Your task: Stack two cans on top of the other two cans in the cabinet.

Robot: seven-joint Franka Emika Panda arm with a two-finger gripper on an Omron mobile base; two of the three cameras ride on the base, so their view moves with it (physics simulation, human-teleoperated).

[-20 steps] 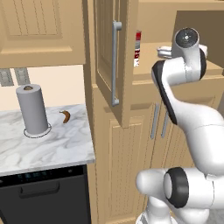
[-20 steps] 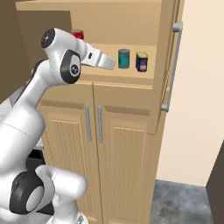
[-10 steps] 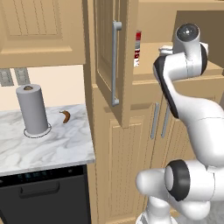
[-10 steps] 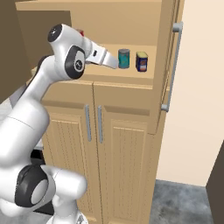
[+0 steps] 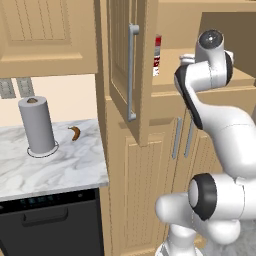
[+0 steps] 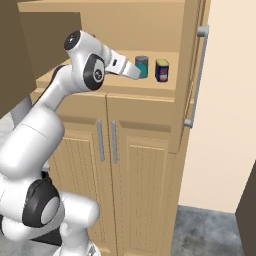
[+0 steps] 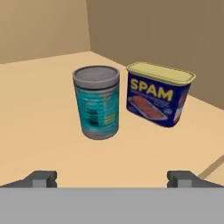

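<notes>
Gripper [image 7: 112,178] spread wide, holding nothing, 2 dark fingertips [image 7: 41,178] far apart at the bottom of the hand view, aimed into the cabinet [image 6: 150,95] shelf. Teal can [image 7: 96,102] upright on the shelf straight ahead of the gripper, grey top visible, well apart from the fingertips. Navy tin [image 7: 159,93] just right of it, yellow lid, yellow SPAM lettering, upright, narrow gap between the 2, not touching. Right base view: teal can [image 6: 142,66] and navy tin [image 6: 162,70] side by side on the open shelf, tin nearer the door [image 6: 192,75], gripper [image 6: 131,71] just left of the teal can at about the same height. Door swung open to the right, long grey handle [image 6: 195,77] vertical. Left base view: red-and-white can [image 5: 157,55] partly hidden behind the open door edge, on the shelf's left end, dark patch on its label; cannot tell if 1 can or 2 there. Counter [image 5: 50,167] far left carries a paper towel roll [image 5: 37,125] and a small brown banana [image 5: 74,133], well apart from the cabinet.
</notes>
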